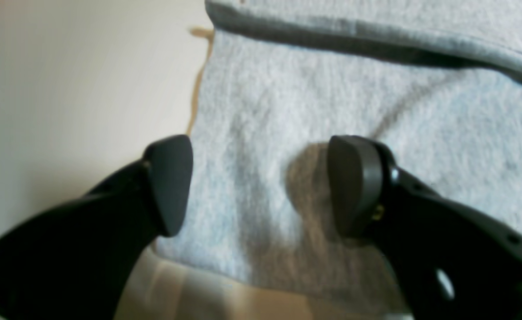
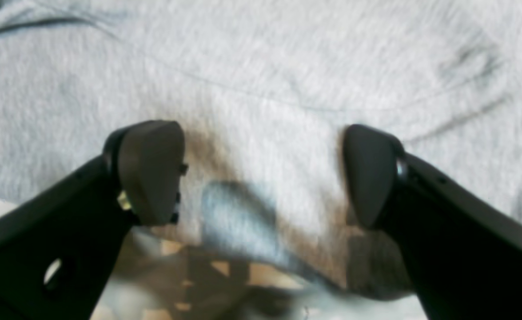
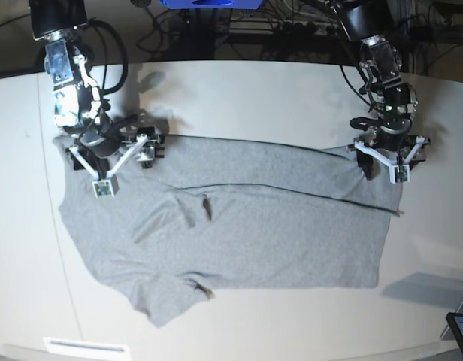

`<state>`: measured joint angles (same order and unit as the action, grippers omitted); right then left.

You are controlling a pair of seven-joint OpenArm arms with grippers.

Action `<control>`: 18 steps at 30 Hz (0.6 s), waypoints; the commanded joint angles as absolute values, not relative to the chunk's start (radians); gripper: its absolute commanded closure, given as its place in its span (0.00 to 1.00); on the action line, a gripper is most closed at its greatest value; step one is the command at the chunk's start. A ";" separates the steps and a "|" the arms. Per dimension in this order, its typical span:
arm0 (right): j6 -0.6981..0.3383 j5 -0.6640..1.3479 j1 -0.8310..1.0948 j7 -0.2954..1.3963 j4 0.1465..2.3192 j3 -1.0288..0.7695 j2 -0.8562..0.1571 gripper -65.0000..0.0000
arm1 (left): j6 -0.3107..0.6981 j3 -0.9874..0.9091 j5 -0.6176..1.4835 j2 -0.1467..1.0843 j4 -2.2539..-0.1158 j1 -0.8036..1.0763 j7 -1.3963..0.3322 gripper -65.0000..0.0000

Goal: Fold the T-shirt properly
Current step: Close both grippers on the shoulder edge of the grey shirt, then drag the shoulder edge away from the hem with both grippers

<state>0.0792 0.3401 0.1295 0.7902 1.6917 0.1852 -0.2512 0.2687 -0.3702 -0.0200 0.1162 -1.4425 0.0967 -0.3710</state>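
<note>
The grey T-shirt (image 3: 276, 233) lay across the pale table (image 3: 239, 331), a loose fold at seven o'clock. The right gripper (image 3: 107, 154), at ten o'clock, and left gripper (image 3: 391, 150), at two, stood open, hiding cloth beneath; perhaps their tips touched it. Cables (image 3: 160, 22) blurred at eleven.

The shirt (image 3: 292, 241) lies across the table (image 3: 292, 327) — one layer over another, the upper layer's edge running across it from side to side. The left gripper (image 3: 389, 154) is over the shirt's far right corner in the base view, the right gripper (image 3: 107, 154) over the far left — the shirt's middle stretches between them.
</note>
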 commanded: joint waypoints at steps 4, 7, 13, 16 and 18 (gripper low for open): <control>0.082 0.349 0.171 0.808 1.707 0.180 -0.263 0.15 | 0.266 -0.374 -0.042 0.163 -1.382 0.133 -0.352 0.31; 0.082 0.349 0.202 0.788 1.707 0.180 -0.265 0.15 | 0.266 -0.374 -0.042 0.180 -1.385 0.180 -0.334 0.31; 0.082 0.349 0.260 0.774 1.709 0.180 -0.265 0.16 | 0.266 -0.381 -0.033 0.199 -1.429 0.269 -0.334 0.31; 0.082 0.349 0.286 0.774 1.710 0.180 -0.265 0.16 | 0.266 -0.383 -0.033 0.199 -1.468 0.306 -0.334 0.31; 0.082 0.349 0.308 0.774 1.725 0.180 -0.268 0.16 | 0.266 -0.383 -0.038 0.199 -1.500 0.334 -0.334 0.31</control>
<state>0.0757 0.3141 0.2794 0.6510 1.7367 0.1806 -0.2615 0.2684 -0.3794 0.0067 0.1913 -1.5043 0.3161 -0.2501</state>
